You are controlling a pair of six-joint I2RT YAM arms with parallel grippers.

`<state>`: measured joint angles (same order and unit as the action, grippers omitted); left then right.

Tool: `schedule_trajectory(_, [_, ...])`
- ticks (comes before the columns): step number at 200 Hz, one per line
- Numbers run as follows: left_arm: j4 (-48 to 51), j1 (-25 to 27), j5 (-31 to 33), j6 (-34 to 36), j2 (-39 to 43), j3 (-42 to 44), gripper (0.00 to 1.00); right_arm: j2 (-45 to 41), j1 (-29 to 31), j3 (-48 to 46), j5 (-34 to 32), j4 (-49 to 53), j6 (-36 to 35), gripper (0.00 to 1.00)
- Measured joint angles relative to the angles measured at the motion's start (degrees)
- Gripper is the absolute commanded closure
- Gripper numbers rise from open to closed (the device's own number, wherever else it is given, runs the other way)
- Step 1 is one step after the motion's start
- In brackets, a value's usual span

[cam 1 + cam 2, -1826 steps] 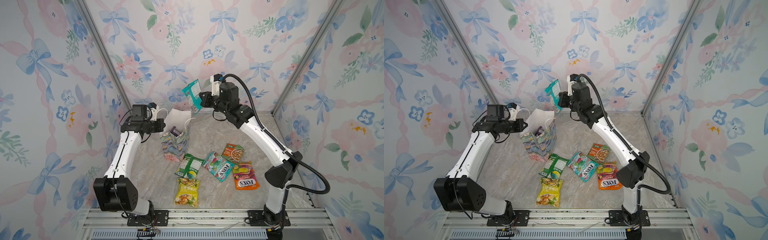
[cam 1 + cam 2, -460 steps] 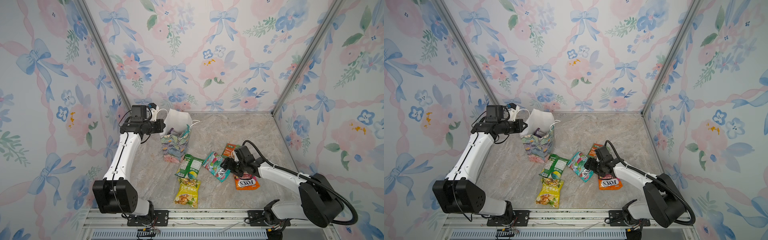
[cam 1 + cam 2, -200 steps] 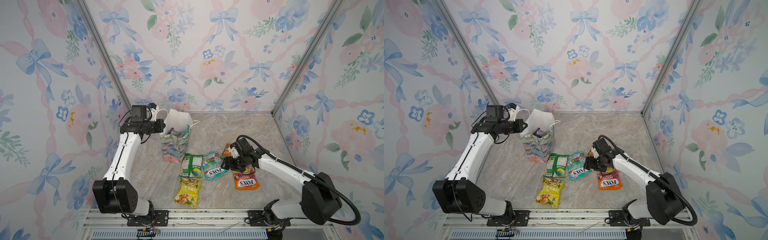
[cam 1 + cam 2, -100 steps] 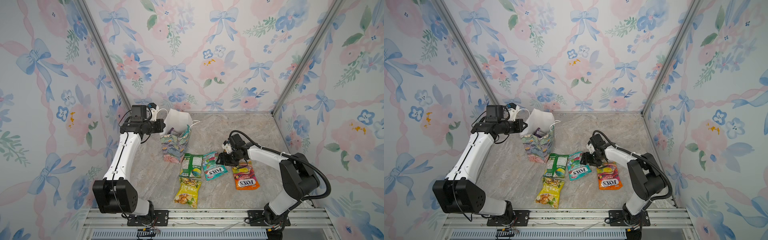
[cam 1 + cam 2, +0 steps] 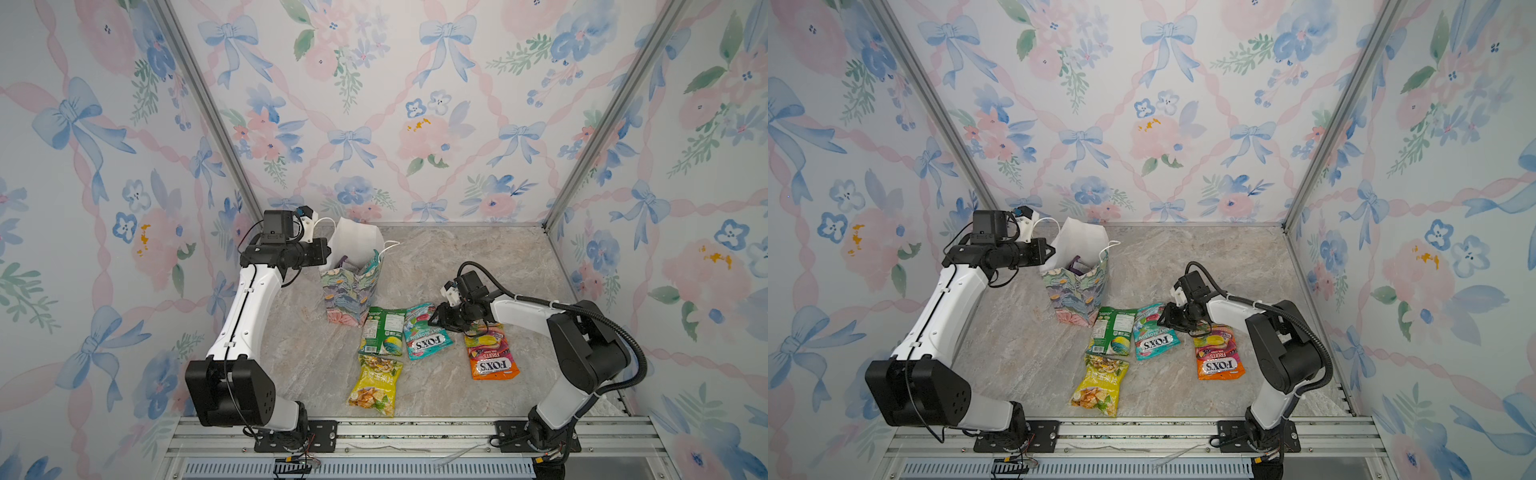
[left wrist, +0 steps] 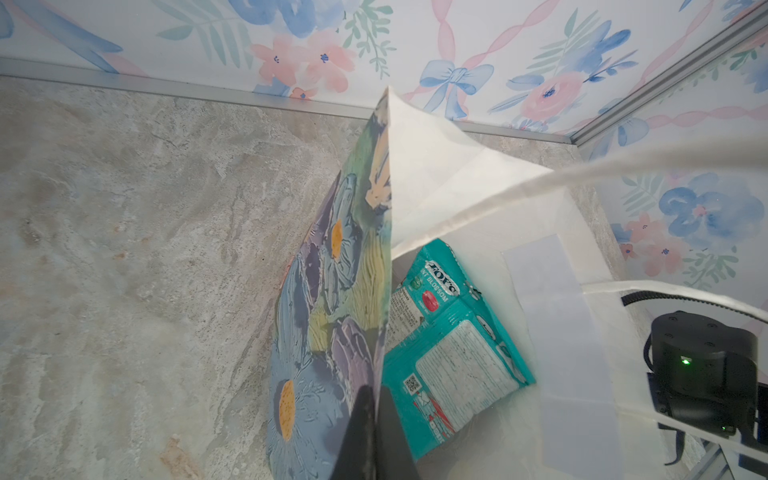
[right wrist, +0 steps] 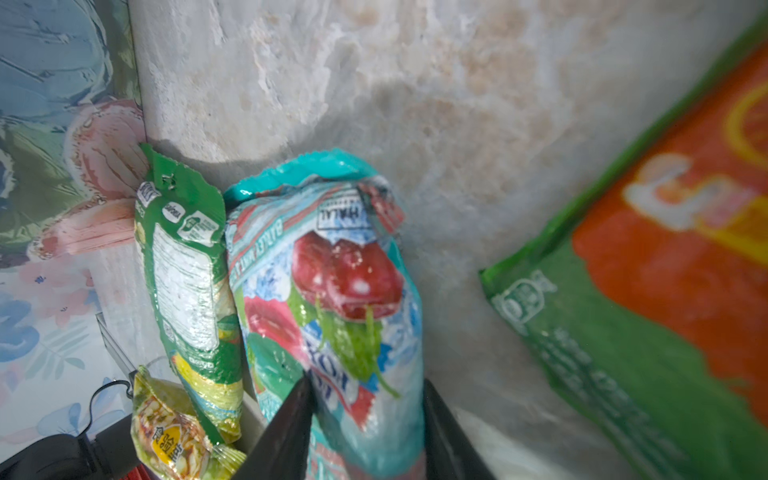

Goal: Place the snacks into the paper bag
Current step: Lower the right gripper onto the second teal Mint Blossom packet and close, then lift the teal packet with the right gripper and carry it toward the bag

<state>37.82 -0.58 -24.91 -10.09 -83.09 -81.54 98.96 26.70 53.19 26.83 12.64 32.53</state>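
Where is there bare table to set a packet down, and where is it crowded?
Free: the back right table, between bag and right wall; also the strip between left arm and the packs. Crowded: before the bag, where green pack, teal pack and yellow pack bunch, the right pincer straddling the teal one.

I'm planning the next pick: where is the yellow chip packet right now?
In both top views the yellow chip packet lies flat on the table, near the middle of its front edge, right in front of the green packet.
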Motion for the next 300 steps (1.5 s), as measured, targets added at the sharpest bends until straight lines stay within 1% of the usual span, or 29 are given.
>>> schedule_trajectory(20, [0.00,0.00,0.00,0.00,0.00,0.00,1.00,0.00,0.02,-0.04,0.37,-1.16,1.03,0.81])
schedule_trajectory(63, [0.00,0.00,0.00,0.00,0.00,0.00,1.00,-0.42,0.00,-0.04,0.52,-1.84,2.01,1.00])
schedule_trajectory(115, [0.00,0.00,0.00,0.00,0.00,0.00,1.00,-5.70,-0.07,0.39,-1.84,1.49,1.92,1.00])
schedule_trajectory(159, [0.00,0.00,0.00,0.00,0.00,0.00,1.00,-10.34,-0.31,3.63,-4.22,5.84,1.97,1.00])
schedule_trajectory(211, [0.00,0.00,-0.02,0.00,0.00,0.00,1.00,-16.11,-0.42,10.19,-8.57,11.19,2.14,1.00])
schedule_trajectory(238, [0.00,0.00,-0.02,0.00,0.00,0.00,1.00,-18.34,-0.42,13.42,-10.95,12.74,3.54,1.00])
schedule_trajectory(300, [0.00,0.00,-0.02,0.00,0.00,0.00,1.00,-18.93,0.33,22.88,-16.04,13.51,4.55,1.00])
